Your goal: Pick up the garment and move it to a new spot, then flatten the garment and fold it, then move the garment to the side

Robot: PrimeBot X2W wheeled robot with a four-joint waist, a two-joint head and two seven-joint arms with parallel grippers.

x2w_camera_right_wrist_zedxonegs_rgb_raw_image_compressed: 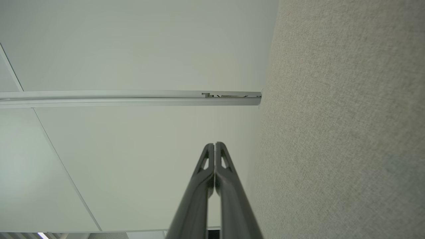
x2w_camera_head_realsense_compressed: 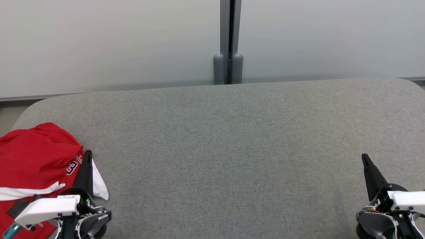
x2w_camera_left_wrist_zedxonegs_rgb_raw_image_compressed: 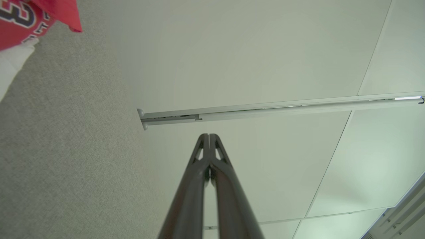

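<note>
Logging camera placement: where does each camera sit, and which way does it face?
Head view: on the head, looking forward and down at the grey surface and wall panels; left jaws lower left by the red garment, right jaws lower right.
Left wrist view: on the left wrist, looking along the shut left jaws toward the wall's rail; surface at left.
Right wrist view: on the right wrist, along the shut right jaws toward the same rail; surface at right.
Shared: head and left wrist views both show the garment.
</note>
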